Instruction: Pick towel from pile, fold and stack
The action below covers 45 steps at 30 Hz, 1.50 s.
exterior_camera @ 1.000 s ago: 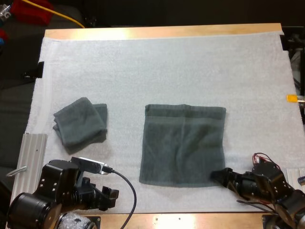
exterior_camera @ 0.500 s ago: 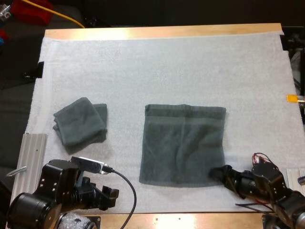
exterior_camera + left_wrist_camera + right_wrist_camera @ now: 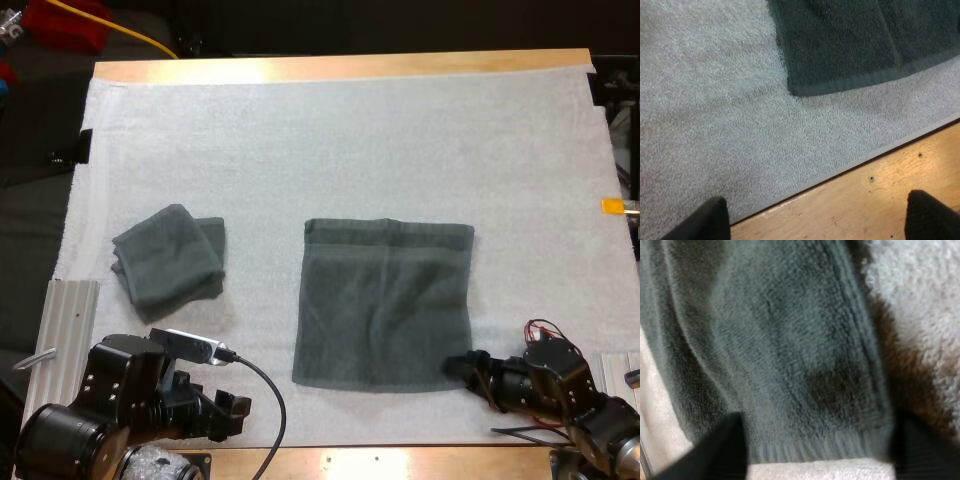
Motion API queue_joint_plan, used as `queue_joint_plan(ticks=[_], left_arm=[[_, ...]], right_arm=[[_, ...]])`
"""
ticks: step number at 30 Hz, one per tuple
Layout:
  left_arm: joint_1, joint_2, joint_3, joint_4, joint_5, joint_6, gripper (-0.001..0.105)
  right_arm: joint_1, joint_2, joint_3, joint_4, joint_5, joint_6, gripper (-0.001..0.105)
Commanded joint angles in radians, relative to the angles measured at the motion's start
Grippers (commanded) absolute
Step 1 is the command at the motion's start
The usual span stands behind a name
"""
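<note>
The left claw (image 3: 232, 415) hung over the near edge of the white mat (image 3: 330, 140) where the wooden bench (image 3: 340, 67) showed. Its fingers (image 3: 710, 220) stood wide apart and held nothing, with the near left corner of the spread towel (image 3: 385, 305) just beyond them. The right claw (image 3: 460, 368) sat at that towel's near right corner. Its fingers (image 3: 727, 445) were spread wide to either side of the corner and not closed on it; whether the tips touched the cloth could not be told. The spread towel lay flat near the middle of the mat, close to square with no clear long axis, its edges roughly in line with the bench's edges and a hemmed band along its far side. The folded towel (image 3: 168, 255) lay well apart to the left, skewed to the mat's edges. Compared with a second ago, the right claw had shifted only slightly at the corner, while both towels and the left claw were as before.
</note>
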Motion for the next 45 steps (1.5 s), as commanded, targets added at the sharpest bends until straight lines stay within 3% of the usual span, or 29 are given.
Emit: queue_joint_plan(ticks=[1,4,9,13,18,23,33,45], left_arm=[[-0.006,-0.002,-0.002,-0.006,0.007,0.003,0.069],[-0.006,-0.002,-0.002,-0.006,0.007,0.003,0.069],[-0.006,-0.002,-0.002,-0.006,0.007,0.003,0.069],[-0.006,-0.002,-0.002,-0.026,0.018,0.003,0.069],[-0.006,-0.002,0.001,-0.119,0.124,-0.013,0.069],[-0.006,0.018,0.031,-0.198,0.148,-0.047,0.069],[-0.006,0.217,0.080,-0.315,0.208,-0.042,0.069],[-0.006,0.434,0.123,-0.455,0.209,0.003,0.069]], right_arm=[[-0.005,0.005,0.005,0.006,-0.004,-0.004,0.043],[-0.005,0.005,0.005,0.006,0.000,-0.004,0.030],[-0.005,0.005,0.005,0.006,0.007,-0.011,0.001],[-0.005,0.005,0.005,0.006,0.016,-0.012,0.001],[-0.005,0.005,0.005,0.006,0.016,-0.012,0.001],[-0.005,0.005,0.005,0.006,0.016,-0.012,0.001],[-0.005,0.005,0.005,0.008,0.012,-0.012,0.001],[-0.005,0.005,0.005,0.008,0.012,-0.012,0.001]])
